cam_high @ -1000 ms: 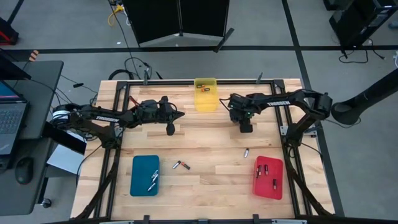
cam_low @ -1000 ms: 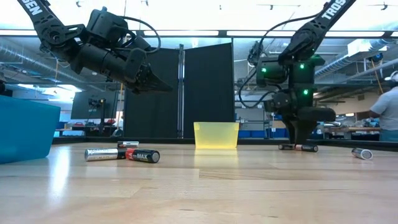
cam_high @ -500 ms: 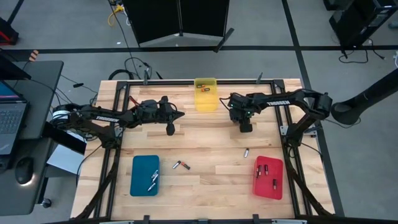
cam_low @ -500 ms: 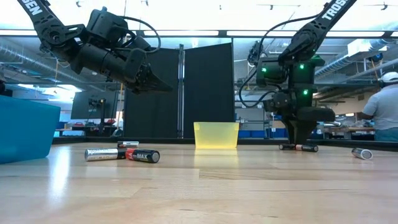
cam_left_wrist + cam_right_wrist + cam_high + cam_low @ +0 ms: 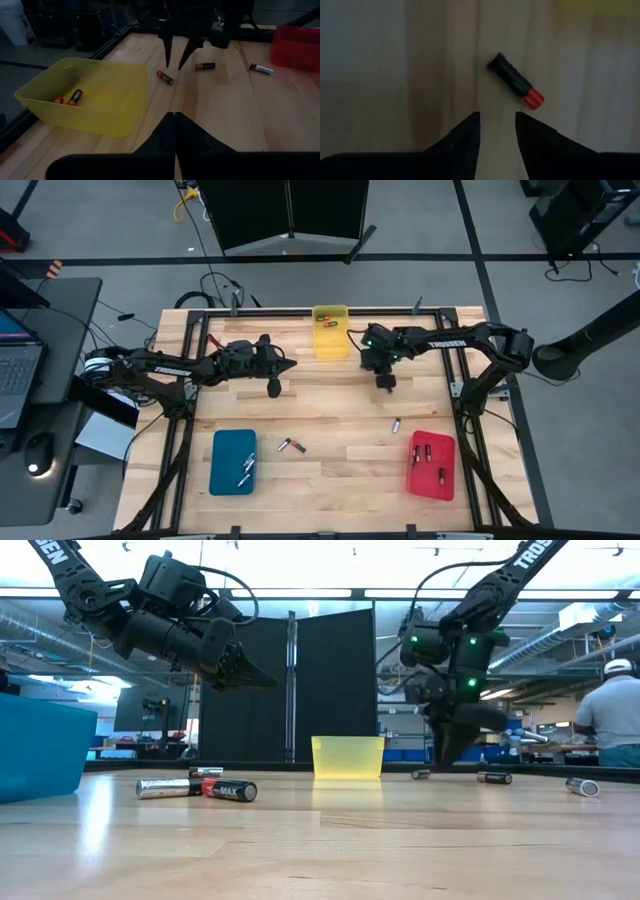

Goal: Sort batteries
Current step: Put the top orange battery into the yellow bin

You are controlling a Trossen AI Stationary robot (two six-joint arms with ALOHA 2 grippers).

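Observation:
My right gripper (image 5: 384, 383) is open and points down just above the far middle of the table, near the yellow tray (image 5: 331, 330). Past its fingers (image 5: 465, 137) lies a dark battery with a red end (image 5: 515, 82), untouched, flat on the wood. The left wrist view shows the same battery (image 5: 165, 77) beside my right gripper (image 5: 179, 61), and two more (image 5: 205, 65) (image 5: 261, 69) farther off. My left gripper (image 5: 174, 120) is shut and hangs in the air left of the yellow tray. A loose pair (image 5: 291, 446) and a single battery (image 5: 396, 424) lie mid-table.
The yellow tray holds two dark, red-ended batteries (image 5: 67, 97). A blue tray (image 5: 233, 462) near the left front holds silvery ones, and a red tray (image 5: 432, 465) near the right front holds dark ones. A person (image 5: 612, 715) stands beyond the table's right side.
My right gripper has moved a little toward the table's left edge and tipped, its fingers rising slightly off the wood. One dark battery that lay under it now sits apart, to the left of the other in the low view. My left arm has kept still.

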